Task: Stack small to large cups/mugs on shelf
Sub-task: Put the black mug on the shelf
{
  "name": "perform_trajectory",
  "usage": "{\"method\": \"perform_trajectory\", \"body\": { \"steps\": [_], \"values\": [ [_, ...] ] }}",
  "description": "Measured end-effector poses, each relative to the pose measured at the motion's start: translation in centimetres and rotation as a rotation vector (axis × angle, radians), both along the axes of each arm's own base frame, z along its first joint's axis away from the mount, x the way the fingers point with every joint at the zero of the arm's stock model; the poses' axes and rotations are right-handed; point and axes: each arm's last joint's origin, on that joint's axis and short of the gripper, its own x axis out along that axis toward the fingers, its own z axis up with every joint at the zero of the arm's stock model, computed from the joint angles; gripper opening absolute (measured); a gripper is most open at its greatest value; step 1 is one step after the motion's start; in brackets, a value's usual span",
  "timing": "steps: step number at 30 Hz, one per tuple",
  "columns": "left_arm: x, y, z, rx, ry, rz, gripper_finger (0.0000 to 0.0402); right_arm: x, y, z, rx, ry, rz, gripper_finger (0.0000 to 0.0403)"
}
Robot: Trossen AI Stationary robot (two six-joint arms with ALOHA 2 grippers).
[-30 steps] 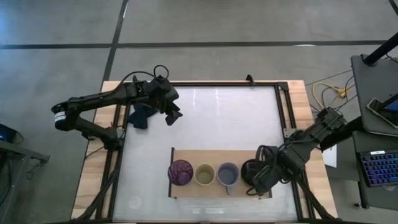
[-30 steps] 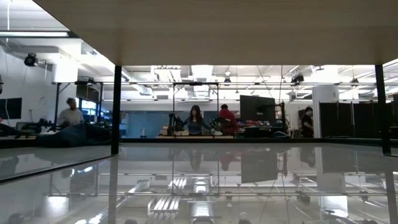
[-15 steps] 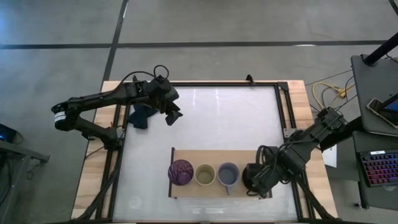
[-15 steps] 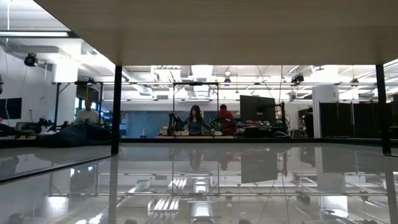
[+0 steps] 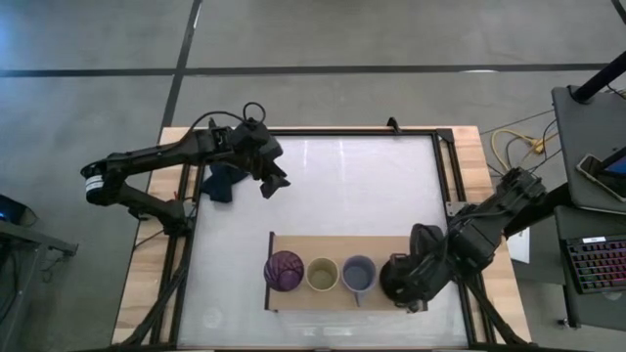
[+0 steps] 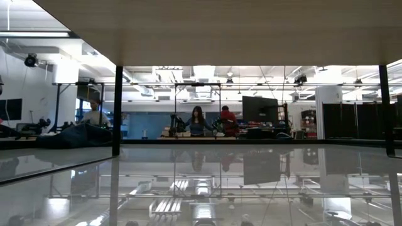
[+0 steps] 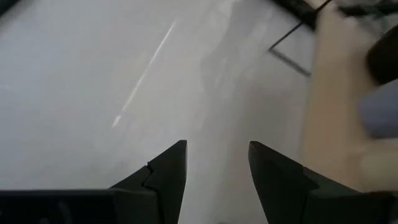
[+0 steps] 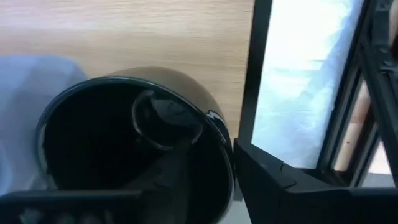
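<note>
On the light-wood shelf stand, left to right, the purple tumbler, the pale yellow cup, the grey-lavender mug and the black mug. My right gripper is over the shelf's right end, part open astride the black mug's rim. My left gripper hangs open and empty over the table's far left part, well away from the shelf; it also shows in its wrist view. My right gripper has one finger inside the black mug and the other outside it, with the rim wall on the mug's right side between them. The fingers come from above, slanting in from the right. The mug is upright at the shelf's right end; I cannot see whether its base touches the board.
The shelf's black end rail runs close beside the black mug. A dark blue cloth lies at the table's far left, beside my left gripper. The white tabletop lies between the two arms. In the low view the shelf board fills the top.
My right gripper has risen a little at the shelf's right end, and the black mug has stayed in much the same spot, upright.
</note>
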Motion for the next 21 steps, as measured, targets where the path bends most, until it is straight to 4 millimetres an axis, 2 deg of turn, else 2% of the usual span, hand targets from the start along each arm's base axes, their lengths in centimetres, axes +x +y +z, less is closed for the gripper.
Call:
{"method": "perform_trajectory", "body": {
  "steps": [10, 21],
  "values": [
    [0.5, -0.2, 0.5, -0.025, -0.072, -0.013, 0.0158, -0.6, 0.6, 1.7, 0.026, -0.07, 0.016, 0.0043],
    [0.9, -1.6, 0.5, -0.028, -0.073, -0.069, 0.0158, -1.3, 0.0, 2.0, 0.037, -0.076, 0.027, 0.0046]
  ]
}}
